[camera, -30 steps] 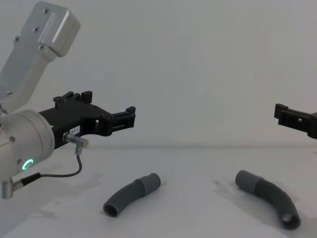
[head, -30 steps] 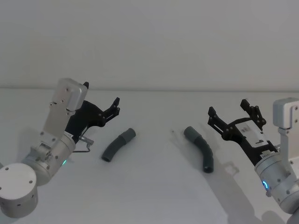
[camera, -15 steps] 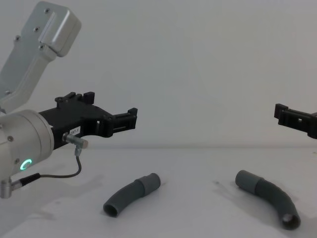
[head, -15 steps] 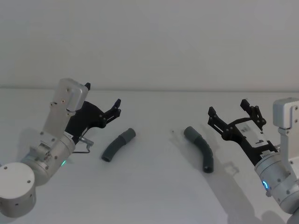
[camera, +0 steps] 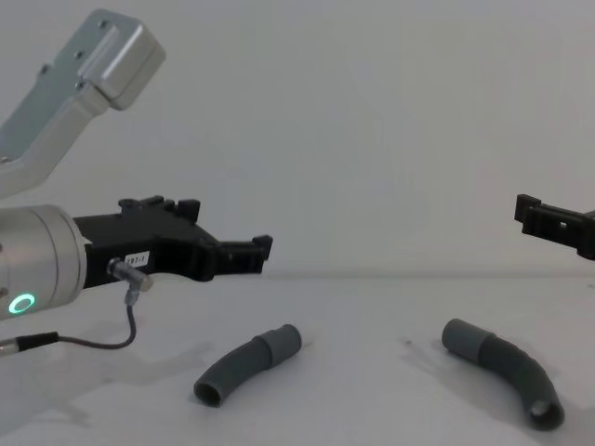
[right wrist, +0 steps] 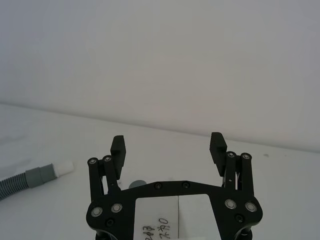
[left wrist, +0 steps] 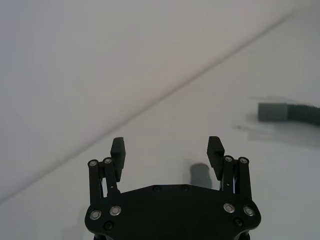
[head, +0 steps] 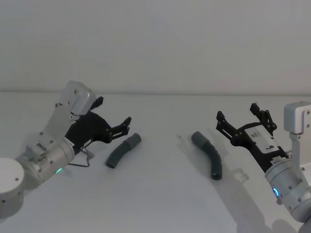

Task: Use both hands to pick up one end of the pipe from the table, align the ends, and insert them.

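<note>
Two short, curved, dark grey hose pieces with ribs lie flat on the plain white-grey tabletop (head: 160, 199). In the head view the left hose piece (head: 123, 150) is a bit left of the middle. The right hose piece (head: 209, 153) is a bit right of the middle. They are well apart. Each has a smooth end. The left cuff (head: 135, 140) points up and to the right. The right cuff (head: 197, 137) points up and to the left. So both cuffs face the gap between the pieces.

The left pincer (head: 113, 111) is a black plastic claw on a round silver wrist (camera: 42, 265) with a green ring light (camera: 20, 303). It is at the left of the head view. It hangs in the air near the left hose piece and does not touch it. Its fingers are spread wide and hold nothing.

The right pincer (head: 237, 111) is a black plastic claw too. It is at the right of the head view, up in the air near the right hose piece. Its fingers are spread wide and hold nothing.
</note>
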